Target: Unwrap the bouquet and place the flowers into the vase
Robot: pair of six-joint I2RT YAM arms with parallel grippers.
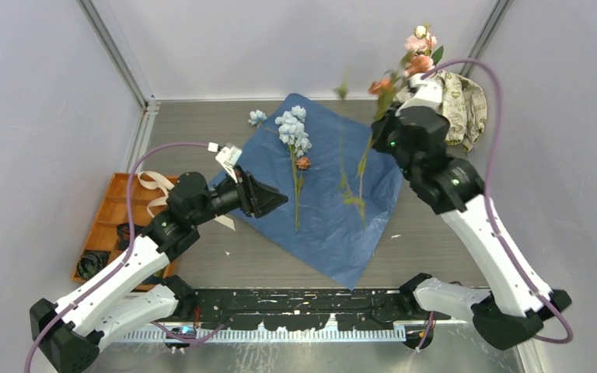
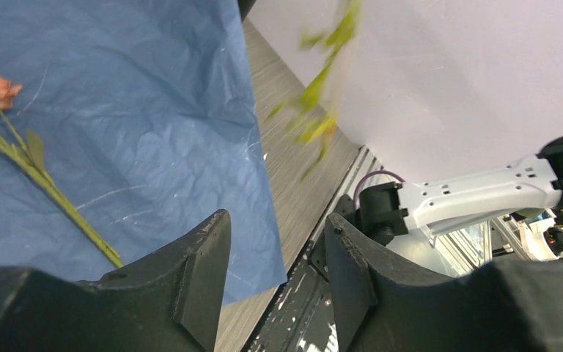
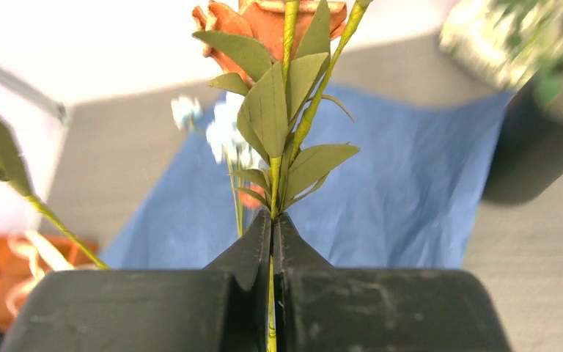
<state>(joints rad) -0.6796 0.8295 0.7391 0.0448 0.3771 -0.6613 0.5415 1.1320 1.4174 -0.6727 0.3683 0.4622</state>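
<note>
Right wrist view showed the right gripper (image 3: 273, 242) clamped shut on the upright stems of the flowers (image 3: 278, 110), the vase (image 3: 531, 147) near to its right by the table's (image 1: 202, 132) far right corner, while the left gripper (image 2: 277, 220), half-open and empty, hovered over the blue paper (image 1: 334, 225).

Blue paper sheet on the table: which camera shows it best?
The top external view: nearly the whole blue paper sheet lies spread flat, with a pale blue flower on it. The left wrist view shows only one crinkled part and its edge; the right wrist view shows it blurred behind the stems in the right claw.
</note>
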